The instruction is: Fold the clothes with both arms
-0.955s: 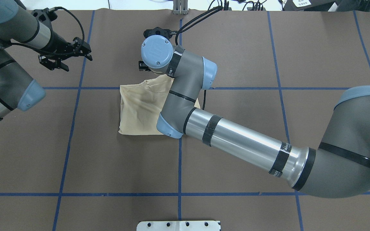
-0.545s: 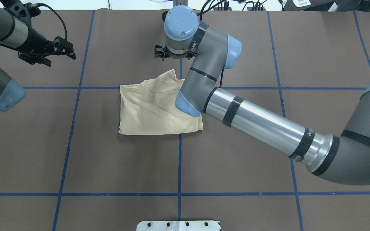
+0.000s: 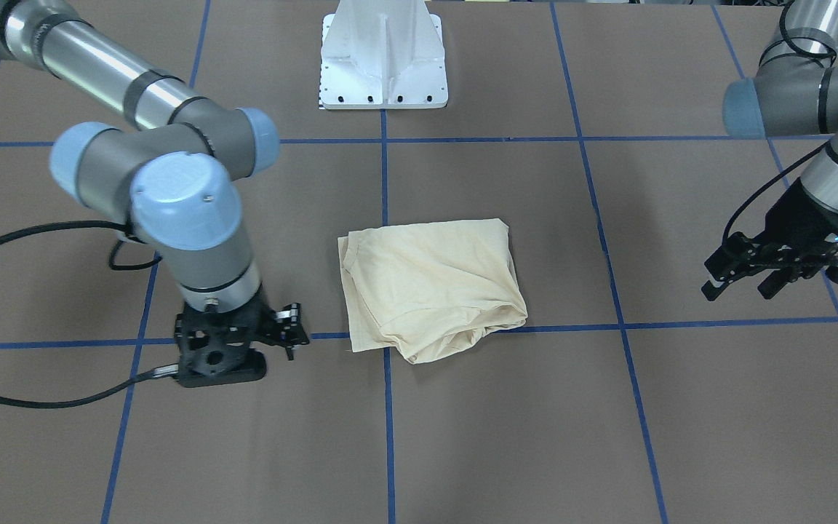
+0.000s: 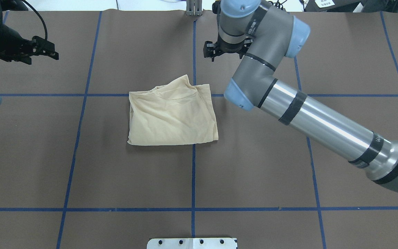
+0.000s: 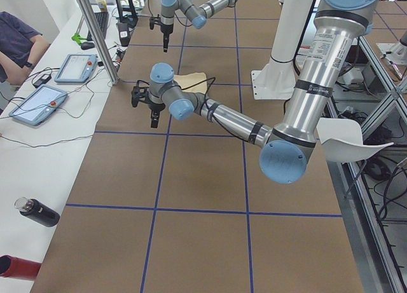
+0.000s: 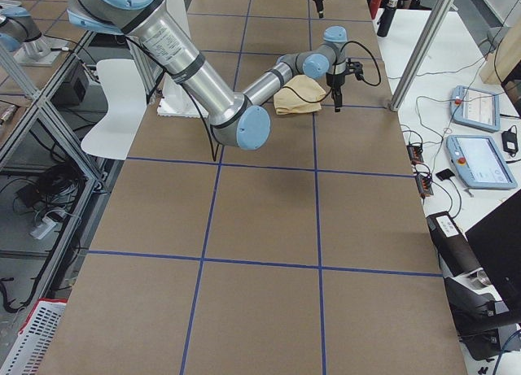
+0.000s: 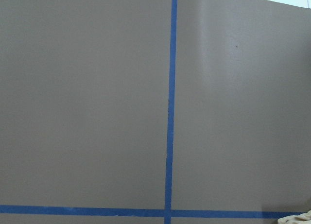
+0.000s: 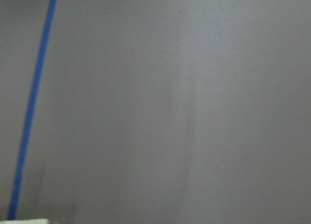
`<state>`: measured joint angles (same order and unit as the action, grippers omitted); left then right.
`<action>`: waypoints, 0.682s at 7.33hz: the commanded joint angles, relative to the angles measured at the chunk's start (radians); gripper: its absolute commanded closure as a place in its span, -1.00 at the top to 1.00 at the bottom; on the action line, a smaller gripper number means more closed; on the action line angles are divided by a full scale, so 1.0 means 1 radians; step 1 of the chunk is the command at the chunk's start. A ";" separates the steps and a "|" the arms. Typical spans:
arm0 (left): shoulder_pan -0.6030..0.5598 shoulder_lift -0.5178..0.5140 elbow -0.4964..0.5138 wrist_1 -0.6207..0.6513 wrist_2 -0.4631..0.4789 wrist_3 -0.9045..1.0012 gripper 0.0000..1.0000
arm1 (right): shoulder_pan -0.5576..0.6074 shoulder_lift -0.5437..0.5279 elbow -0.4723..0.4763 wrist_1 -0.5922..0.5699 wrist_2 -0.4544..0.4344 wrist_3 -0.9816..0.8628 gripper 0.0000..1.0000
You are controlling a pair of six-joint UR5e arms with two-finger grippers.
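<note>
The clothes, one pale cream-yellow shirt [image 4: 173, 116] [image 3: 430, 284], lie folded into a rough rectangle at the table's middle, with a bunched edge on the far side. No gripper touches it. My right gripper [image 4: 225, 51] [image 3: 233, 342] points down at the table just beyond the shirt's far right corner, its jaws spread and empty. Far off at the table's left side hangs my left gripper [image 4: 41, 55] [image 3: 739, 284], open and holding nothing. The wrist views show mostly brown table and blue tape, with a sliver of shirt [image 7: 297, 218] at both lower edges and a white surface at the left wrist view's top right.
Brown table cover [image 4: 133, 180] crossed by blue tape lines [image 4: 192, 180]. White pedestal base [image 3: 382, 54] at the robot's side. Tablets [image 5: 75, 67], cables and a metal post [image 5: 95, 35] stand on a side bench, where a person [image 5: 19, 42] sits. Bottles [image 5: 35, 211] lie near that bench's end.
My right arm has swung off the shirt toward the far right, uncovering it. The left arm has drawn back further left. The shirt has stayed in place.
</note>
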<state>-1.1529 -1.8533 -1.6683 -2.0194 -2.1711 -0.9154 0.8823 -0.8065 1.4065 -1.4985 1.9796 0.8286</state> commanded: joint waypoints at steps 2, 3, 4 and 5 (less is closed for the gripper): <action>-0.041 0.052 -0.008 -0.011 0.077 0.186 1.00 | 0.089 -0.328 0.270 0.013 0.006 -0.069 1.00; -0.039 0.086 0.002 -0.045 0.079 0.203 1.00 | 0.089 -0.335 0.258 0.018 -0.027 -0.071 1.00; -0.034 0.088 0.030 -0.059 0.114 0.207 1.00 | 0.095 -0.391 0.250 0.015 -0.033 -0.071 1.00; -0.039 0.097 0.048 -0.053 0.112 0.220 1.00 | 0.168 -0.434 0.250 0.020 -0.038 -0.091 1.00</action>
<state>-1.1900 -1.7695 -1.6446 -2.0681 -2.0710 -0.7135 0.9894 -1.1810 1.6568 -1.4826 1.9530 0.7542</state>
